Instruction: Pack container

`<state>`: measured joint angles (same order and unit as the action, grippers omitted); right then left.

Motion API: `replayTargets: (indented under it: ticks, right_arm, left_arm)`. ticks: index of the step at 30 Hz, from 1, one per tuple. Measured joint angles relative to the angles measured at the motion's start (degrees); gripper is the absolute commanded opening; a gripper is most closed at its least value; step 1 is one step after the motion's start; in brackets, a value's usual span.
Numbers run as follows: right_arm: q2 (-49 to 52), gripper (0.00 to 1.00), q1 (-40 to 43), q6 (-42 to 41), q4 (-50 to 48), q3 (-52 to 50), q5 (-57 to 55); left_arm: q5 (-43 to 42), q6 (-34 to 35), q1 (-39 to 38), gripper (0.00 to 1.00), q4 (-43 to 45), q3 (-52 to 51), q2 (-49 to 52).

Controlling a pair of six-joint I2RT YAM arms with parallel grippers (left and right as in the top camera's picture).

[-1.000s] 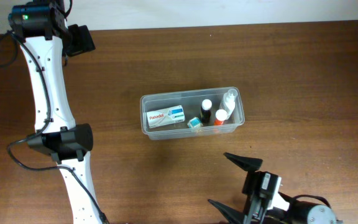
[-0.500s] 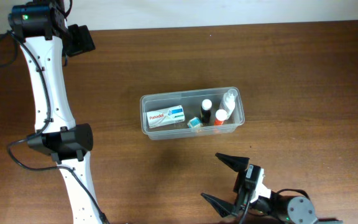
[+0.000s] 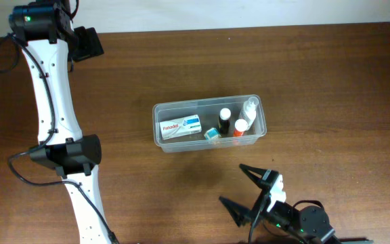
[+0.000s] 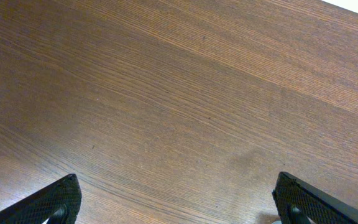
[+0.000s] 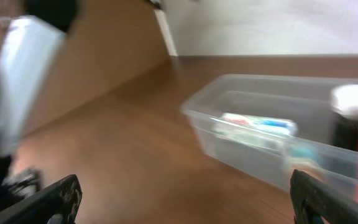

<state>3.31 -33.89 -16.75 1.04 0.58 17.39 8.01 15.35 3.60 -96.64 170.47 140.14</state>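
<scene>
The clear plastic container (image 3: 160, 138) stands at the middle of the table. In it lie a white Panadol box (image 3: 181, 125), a small teal item (image 3: 212, 135), a dark bottle with a white cap (image 3: 225, 120), an orange bottle (image 3: 240, 129) and a clear bottle (image 3: 250, 108). The container also shows blurred in the right wrist view (image 5: 241, 152). My right gripper (image 3: 242, 190) is open and empty near the front edge, below the container. My left gripper (image 4: 179, 199) is open over bare wood; the overhead view shows it at the top left.
The white left arm (image 3: 53, 102) runs along the left side of the table from front to back. The brown wooden table (image 3: 330, 81) meets a light wall at the back.
The right gripper has shifted slightly left and turned near the front edge, staying open. The left arm and the container's contents have not moved.
</scene>
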Motion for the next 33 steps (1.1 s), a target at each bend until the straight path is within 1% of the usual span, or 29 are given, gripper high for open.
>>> replayTargets:
  ticks: [7,11,33]
  right_arm:
    - [0.00,0.98,0.00,-3.45,1.53,0.00,-13.40]
    - [0.00,0.98,0.00,-4.07,3.08,0.00,-17.40]
    - [0.02,0.98,0.00,-4.26,3.04,0.00,-19.10]
  left_arm:
    - [0.00,0.00,0.00,0.99,0.00,0.00,0.00]
    - [0.00,0.00,0.00,0.99,0.02,0.00,0.00]
    - [0.00,0.00,0.00,0.99,-0.02,0.00,0.00]
